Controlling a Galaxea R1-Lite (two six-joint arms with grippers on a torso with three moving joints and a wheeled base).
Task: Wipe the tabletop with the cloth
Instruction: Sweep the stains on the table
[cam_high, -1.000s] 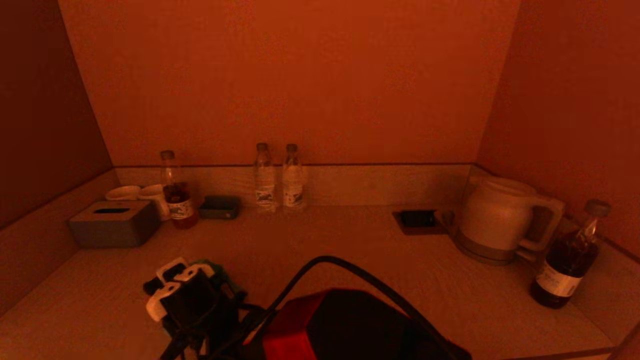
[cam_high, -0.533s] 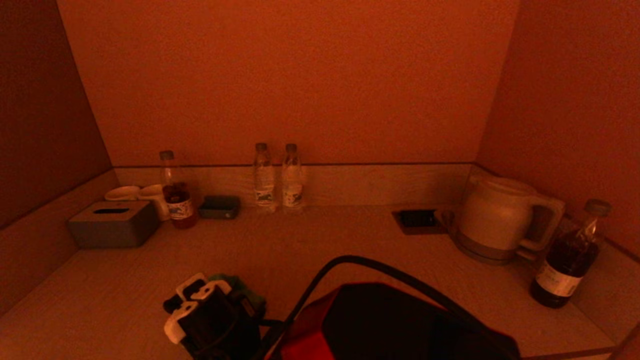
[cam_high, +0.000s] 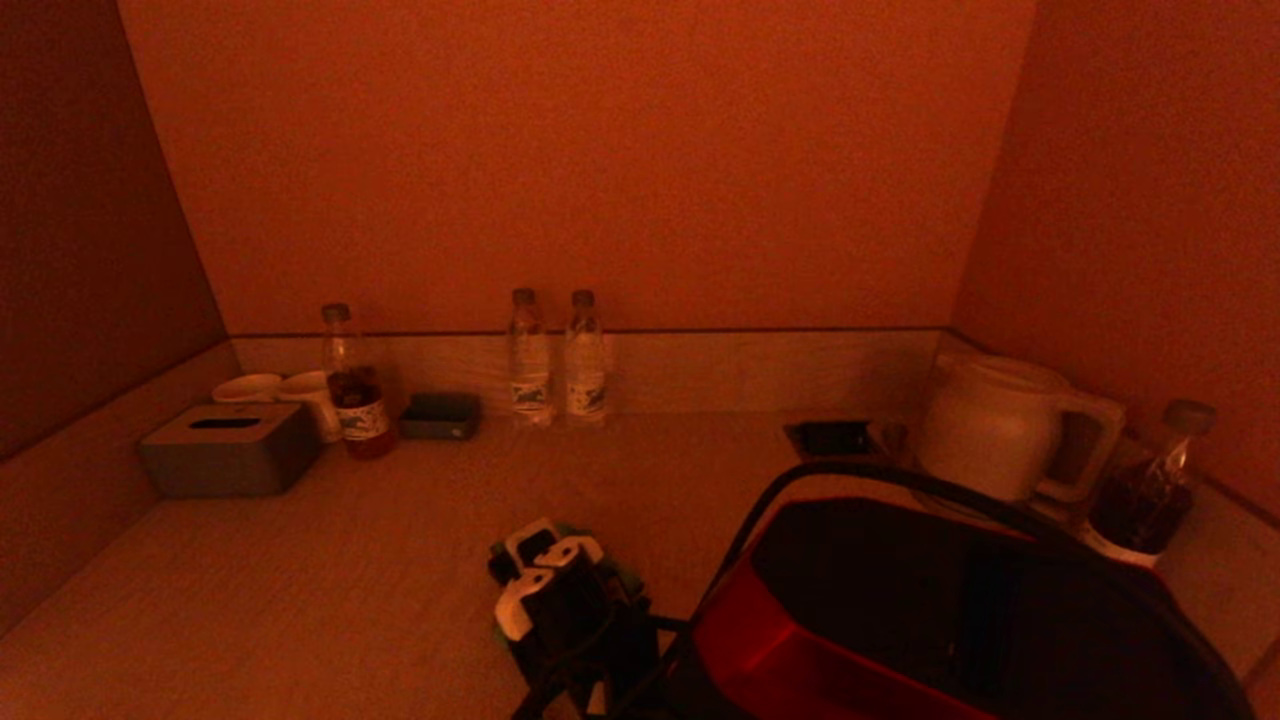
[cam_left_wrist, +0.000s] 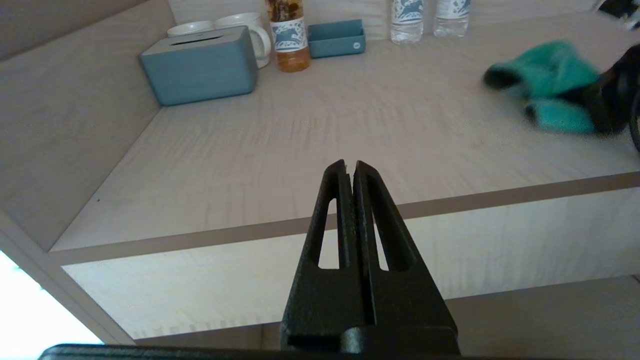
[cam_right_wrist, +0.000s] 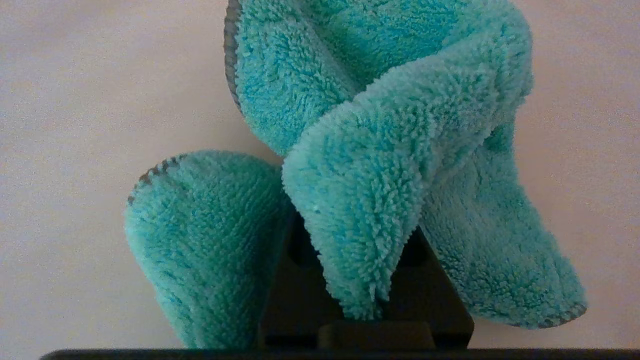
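My right gripper (cam_high: 560, 600) points down at the pale wood tabletop (cam_high: 350, 560) near its front centre. It is shut on a turquoise fluffy cloth (cam_right_wrist: 380, 150), which is bunched in folds round the fingers and rests on the table. The left wrist view shows the cloth (cam_left_wrist: 545, 80) on the table with the dark right gripper on it. My left gripper (cam_left_wrist: 350, 167) is shut and empty. It is held level in front of the table's front edge, off to the left, out of the head view.
Along the back stand a tissue box (cam_high: 228, 448), two cups (cam_high: 300, 390), a tea bottle (cam_high: 350, 385), a small tray (cam_high: 440, 415) and two water bottles (cam_high: 555, 355). A socket (cam_high: 835, 437), kettle (cam_high: 1000, 425) and dark bottle (cam_high: 1150, 490) are at the right. Walls close three sides.
My right arm has swept to the right along the front of the table, dragging the cloth from the front left to the front centre. The left gripper's earlier state is not shown.
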